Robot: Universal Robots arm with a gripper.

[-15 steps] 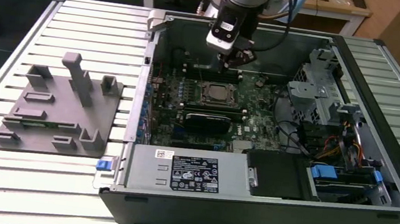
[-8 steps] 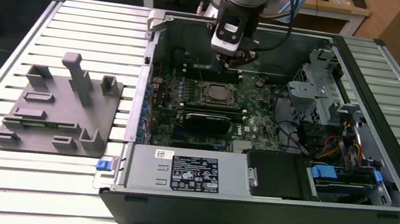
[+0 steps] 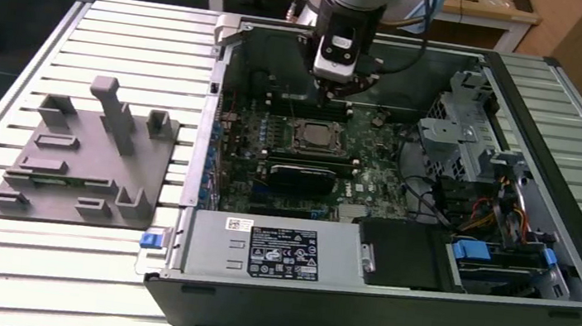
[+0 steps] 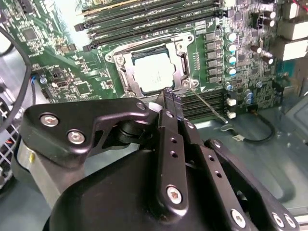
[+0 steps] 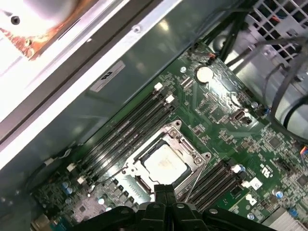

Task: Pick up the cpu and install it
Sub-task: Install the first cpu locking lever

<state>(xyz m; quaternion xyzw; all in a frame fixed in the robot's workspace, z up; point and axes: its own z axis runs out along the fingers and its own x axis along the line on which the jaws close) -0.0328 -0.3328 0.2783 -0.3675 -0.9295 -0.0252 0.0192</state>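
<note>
Looking through both wrist views, I see the black two-finger gripper (image 4: 172, 94) with its fingers pressed together and nothing between them, its tips hanging just above the near edge of the square metal-framed socket (image 4: 151, 72). The cpu (image 4: 154, 74), a small flat square chip with a pale silver-grey top, lies inside that frame on the green motherboard (image 5: 226, 115). Whether the frame is latched down I cannot tell.

In the first wrist view the same chip (image 5: 166, 163) sits just beyond the closed fingertips (image 5: 160, 190), with long black memory slots (image 5: 130, 130) on either side of the socket and a round silver coin cell (image 5: 204, 73) farther off.

The exterior view gives what the wrist cameras miss: the gripper (image 3: 335, 93) poised over the open black computer case (image 3: 384, 316) on a slatted metal table (image 3: 119, 25). There the socket (image 3: 316, 139) is dark and the chip's top is plain to see. A black rectangular heatsink block (image 3: 309, 178) lies just nearer than the socket. On the exterior view's left, close beside the case, stands a grey moulded tray (image 3: 86, 159) with upright blocks.
</note>
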